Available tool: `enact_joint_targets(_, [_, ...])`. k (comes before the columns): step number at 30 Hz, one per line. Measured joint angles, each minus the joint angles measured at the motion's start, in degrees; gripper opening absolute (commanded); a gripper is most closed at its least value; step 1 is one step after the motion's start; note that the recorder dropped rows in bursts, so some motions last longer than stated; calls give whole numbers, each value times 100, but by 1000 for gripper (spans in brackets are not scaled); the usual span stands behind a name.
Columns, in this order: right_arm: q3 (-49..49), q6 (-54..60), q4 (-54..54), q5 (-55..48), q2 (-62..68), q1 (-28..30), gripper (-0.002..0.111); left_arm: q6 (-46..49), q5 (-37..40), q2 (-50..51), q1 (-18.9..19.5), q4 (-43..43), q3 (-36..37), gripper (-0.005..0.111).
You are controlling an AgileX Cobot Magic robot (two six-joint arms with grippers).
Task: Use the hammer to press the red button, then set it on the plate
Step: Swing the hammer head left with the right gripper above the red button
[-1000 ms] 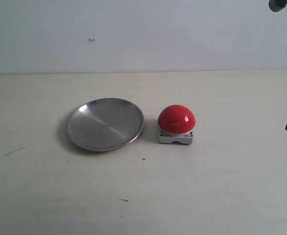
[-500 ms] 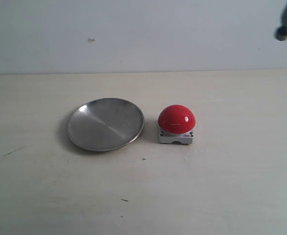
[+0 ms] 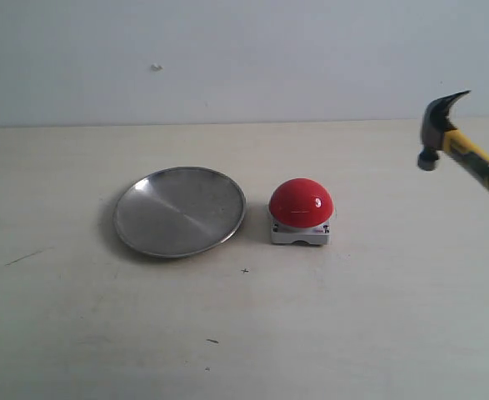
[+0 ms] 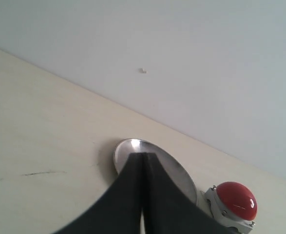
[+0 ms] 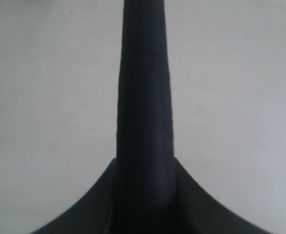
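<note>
hammer point(image 3: 467, 154): dark head, yellow neck, black handle | red button point(image 3: 301, 202): glossy red dome, grey base | plate point(image 3: 180, 211): brushed silver | worktop point(image 3: 377, 317): pale cream, few dark flecks | wall point(image 3: 244, 50): pale grey-blue | left hand point(image 4: 143, 163): black | right hand point(image 5: 145, 195): black

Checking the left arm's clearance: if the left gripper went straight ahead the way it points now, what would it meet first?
Probably the plate: the left gripper, jaws shut, aims at its near rim. The red button lies off to the side. Depth is unclear.
</note>
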State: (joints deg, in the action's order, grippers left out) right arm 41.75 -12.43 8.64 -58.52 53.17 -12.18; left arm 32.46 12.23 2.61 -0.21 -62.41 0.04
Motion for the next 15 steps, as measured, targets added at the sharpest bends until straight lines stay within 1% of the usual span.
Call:
enact_joint_targets(3, [2,394,-632,263,219,0,0,0,0,0,-11,0,0,0])
enact_joint_targets(5, [13,517,-864,424,428,0,0,0,0,0,-11,0,0,0])
enact_joint_targets(11, [13,634,-1165,960,1101,0,0,0,0,0,-11,0,0,0])
enact_joint_targets(15, [80,943,-1531,1308,1475,0,0,0,0,0,-11,0,0,0])
